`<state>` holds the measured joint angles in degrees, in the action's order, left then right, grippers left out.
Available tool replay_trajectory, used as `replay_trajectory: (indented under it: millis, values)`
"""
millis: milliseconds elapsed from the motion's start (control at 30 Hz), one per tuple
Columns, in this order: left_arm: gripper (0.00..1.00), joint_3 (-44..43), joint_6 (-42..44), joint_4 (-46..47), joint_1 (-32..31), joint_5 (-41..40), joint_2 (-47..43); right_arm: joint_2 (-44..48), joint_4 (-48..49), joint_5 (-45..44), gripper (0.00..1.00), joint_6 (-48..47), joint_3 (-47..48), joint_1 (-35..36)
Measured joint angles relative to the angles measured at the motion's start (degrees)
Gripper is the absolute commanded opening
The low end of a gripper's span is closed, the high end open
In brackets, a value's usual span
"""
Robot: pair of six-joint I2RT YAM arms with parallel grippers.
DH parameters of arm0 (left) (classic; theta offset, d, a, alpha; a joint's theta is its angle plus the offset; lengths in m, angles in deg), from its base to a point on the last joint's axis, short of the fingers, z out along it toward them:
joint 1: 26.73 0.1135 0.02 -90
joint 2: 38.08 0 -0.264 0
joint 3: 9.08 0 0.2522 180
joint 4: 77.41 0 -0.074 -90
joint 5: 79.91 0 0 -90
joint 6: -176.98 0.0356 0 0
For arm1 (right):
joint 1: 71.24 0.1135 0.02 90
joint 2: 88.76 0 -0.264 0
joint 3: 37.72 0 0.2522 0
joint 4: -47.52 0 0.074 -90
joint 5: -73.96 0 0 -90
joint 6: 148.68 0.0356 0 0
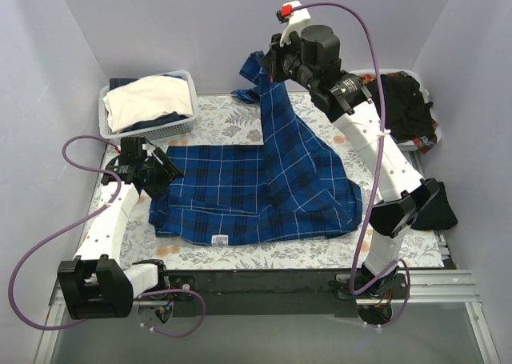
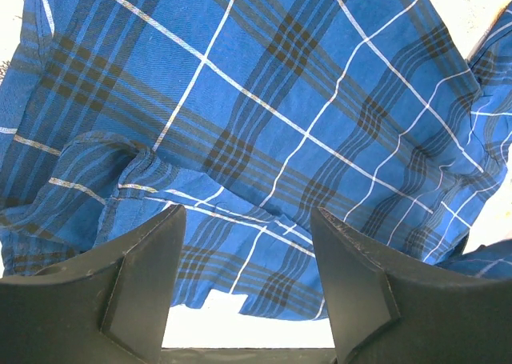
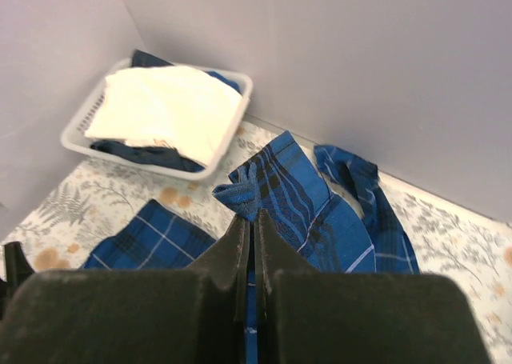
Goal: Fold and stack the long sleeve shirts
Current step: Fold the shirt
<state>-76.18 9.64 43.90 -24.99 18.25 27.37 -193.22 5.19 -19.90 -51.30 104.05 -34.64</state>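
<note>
Lying spread across the middle of the table (image 1: pixel 240 256), the blue plaid shirt (image 1: pixel 240 196) shows its white label (image 1: pixel 219 238) at the lower hem. At its left edge the left end effector (image 1: pixel 156 172) hangs over the cloth, jaws apart. Upper centre, the right end effector (image 1: pixel 268 60) is clamped on a pinch of the plaid, holding that part raised. Farthest, a white basket (image 1: pixel 148 128) at upper left holds pale cloth (image 1: pixel 152 100); the black shirt (image 1: pixel 404 104) is heaped in a second basket (image 1: pixel 414 146) at upper right.

A table (image 1: pixel 240 256) under a leaf-patterned cloth (image 1: pixel 216 116), with plain pale lilac walls (image 1: pixel 160 28) rising behind it and at both its sides; lighting even.
</note>
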Motion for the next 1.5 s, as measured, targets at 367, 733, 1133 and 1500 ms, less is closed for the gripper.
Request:
replay_trajectory:
  millis: [367,733,1133,1500]
  values:
    - [0.64,-0.3,0.0,0.5,0.0,1.4,0.0,0.3,8.1,8.5,0.01,-0.1,-4.5,0.3]
    - [0.64,-1.2,-0.5,1.8,0.0,1.3,0.7,6.5,6.0,1.3,0.01,1.6,-31.7,0.9]
    - [0.65,5.6,-2.3,-1.4,0.0,-1.0,0.3,11.1,6.0,6.0,0.01,3.6,-42.8,1.9]
    - [0.67,-1.0,-4.0,11.2,-1.3,14.8,5.7,20.7,4.2,11.8,0.06,6.0,-56.5,11.9]
